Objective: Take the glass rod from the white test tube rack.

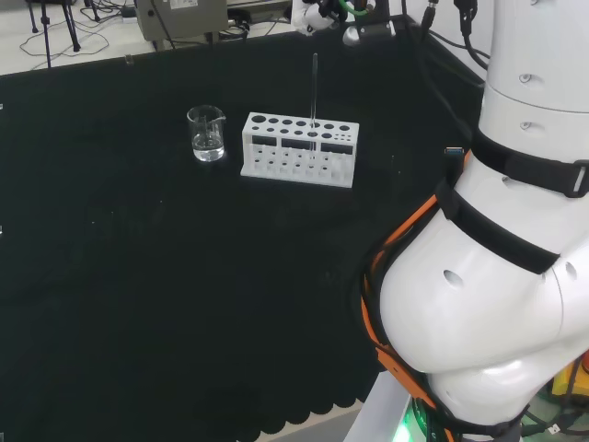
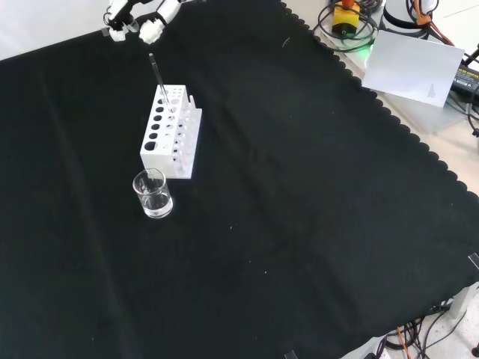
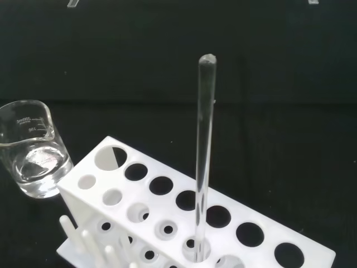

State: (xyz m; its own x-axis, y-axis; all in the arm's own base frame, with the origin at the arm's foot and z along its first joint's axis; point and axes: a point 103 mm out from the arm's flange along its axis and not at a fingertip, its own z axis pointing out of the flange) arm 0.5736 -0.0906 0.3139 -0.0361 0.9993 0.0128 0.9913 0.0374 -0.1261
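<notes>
Standing upright in the white test tube rack (image 1: 299, 150), the glass rod (image 1: 314, 92) occupies one of the holes toward the rack's right end in the head view, with most of its length rising clear above the perforated top. The rack rests on the black cloth of the tabletop (image 1: 138, 304). In the front view, the hand (image 2: 138, 19) sits at the top edge, beyond the far end of the rack and near the rod's upper tip, but apart from it. Its white fingers (image 2: 161, 15) look loosely bent with nothing between them; how wide they are spread cannot be told from what shows. From the hand, the rod is the nearest thing, the rack extends away below it, and a small clear beaker (image 2: 152, 194) stands just past the rack's far end. The wrist view shows the rod's rounded tip (image 3: 207, 58) close up, and a little clear liquid in the bottom of the beaker.
</notes>
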